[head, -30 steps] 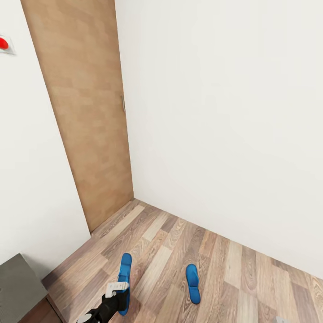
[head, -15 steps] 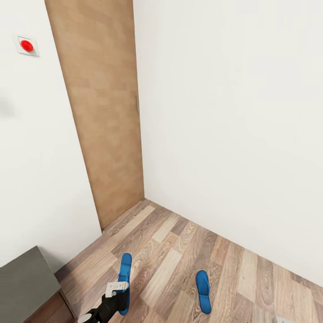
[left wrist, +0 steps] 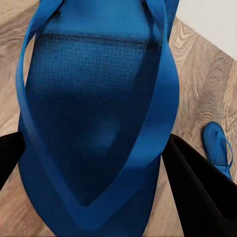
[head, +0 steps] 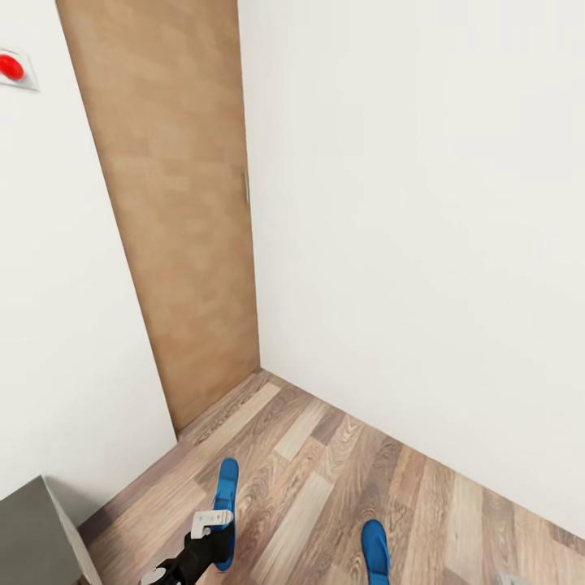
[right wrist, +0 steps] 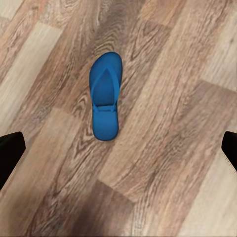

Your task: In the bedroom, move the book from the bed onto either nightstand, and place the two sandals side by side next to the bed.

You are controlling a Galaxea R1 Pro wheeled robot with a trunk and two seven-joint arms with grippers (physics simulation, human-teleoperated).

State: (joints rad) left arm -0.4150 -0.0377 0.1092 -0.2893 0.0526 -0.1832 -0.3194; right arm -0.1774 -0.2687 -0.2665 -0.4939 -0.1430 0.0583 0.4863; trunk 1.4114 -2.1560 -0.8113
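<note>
The left arm reached forward low in the head view, its gripper (head: pixel 213 536) clamped on a blue sandal (left wrist: pixel 98 123), one dark finger (left wrist: pixel 197 192) on each side. The right gripper's (right wrist: pixel 118 148) fingers stood wide apart, holding nothing.

Room corner. Two plain white walls (head: pixel 422 244) meet at a vertical seam. Tall light-brown wooden door (head: pixel 175 219) on the left wall, slim metal handle (head: pixel 244 188) at its right edge. Red round button on a white plate (head: pixel 14 68) beside the door, high up. Grey-brown wood-plank floor (head: pixel 309 463). Grey-topped furniture corner (head: pixel 36 532) at lower left. Even, soft light.
</note>
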